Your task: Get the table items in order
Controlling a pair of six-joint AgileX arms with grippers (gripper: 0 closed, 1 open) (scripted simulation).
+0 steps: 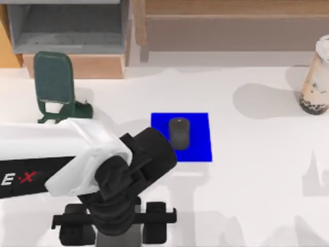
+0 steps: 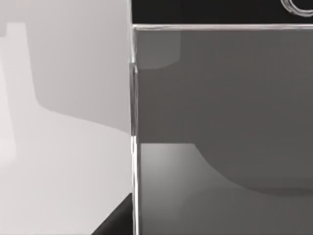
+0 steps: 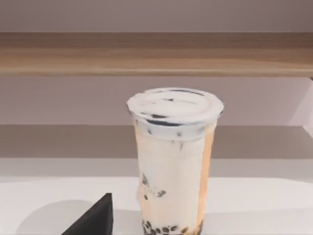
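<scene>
Top view: mouse (image 1: 179, 133) lengthwise front-to-back on blue mat (image 1: 181, 137); left tool's (image 1: 114, 226) grip undeterminable.

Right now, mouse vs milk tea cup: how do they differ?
The mouse is low, dark grey and opaque; the milk tea cup is tall, clear, showing beige tea. The mouse lies on the blue mat mid-table; the cup stands upright on bare table, far right. Neither is held.

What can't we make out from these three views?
- Left hand: top view, its own arm covers the fingers, so open or shut is unclear.
- Smartphone: left wrist view, cut off by the picture's edges.
- Milk tea cup: top view, right edge crops it; in the right wrist view its base is cut off.
</scene>
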